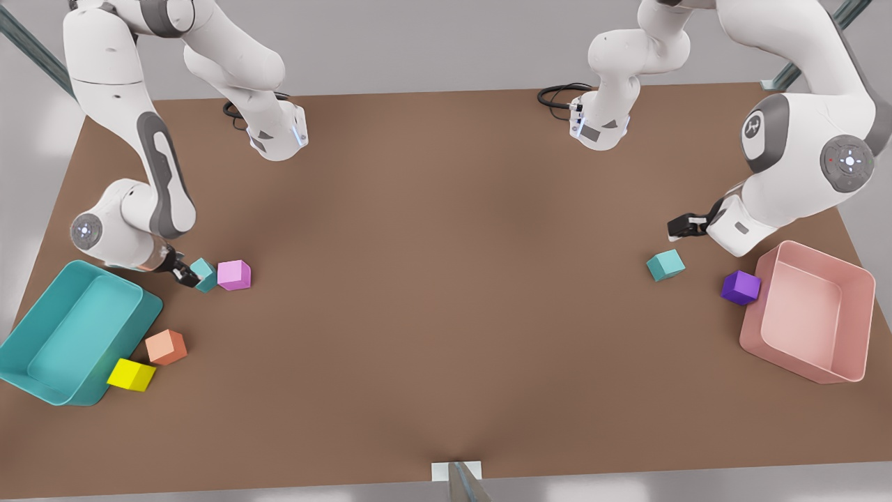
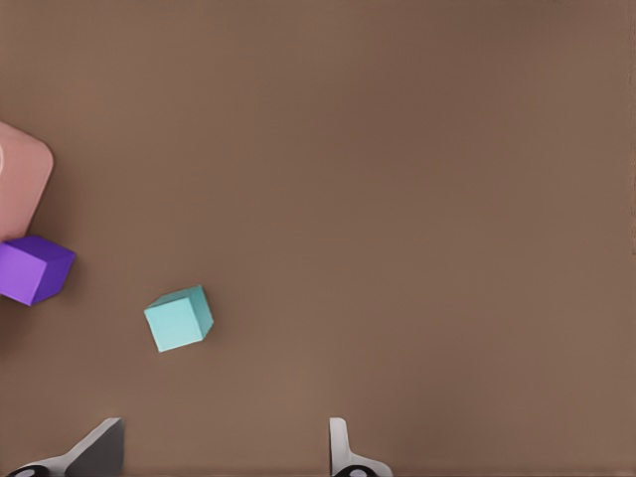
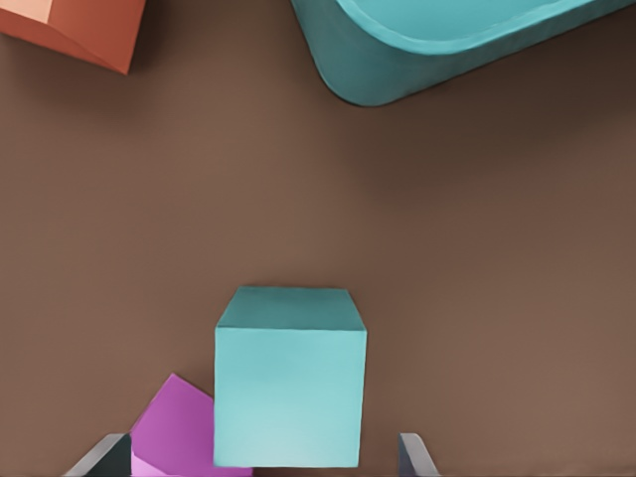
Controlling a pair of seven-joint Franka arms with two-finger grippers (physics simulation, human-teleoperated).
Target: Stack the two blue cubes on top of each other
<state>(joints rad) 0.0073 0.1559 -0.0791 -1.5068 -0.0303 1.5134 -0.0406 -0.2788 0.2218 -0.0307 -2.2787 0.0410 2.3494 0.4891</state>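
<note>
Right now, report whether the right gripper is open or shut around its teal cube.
Open. In the right wrist view the right gripper has both fingers standing clear of the teal cube, which rests on the table beside the pink cube.

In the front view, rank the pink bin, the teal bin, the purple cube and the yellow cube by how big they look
1. Teal bin and pink bin: largest, too alike to separate.
2. Yellow cube and purple cube: far smaller, about equal; the yellow one is partly tucked against the teal bin.
</note>
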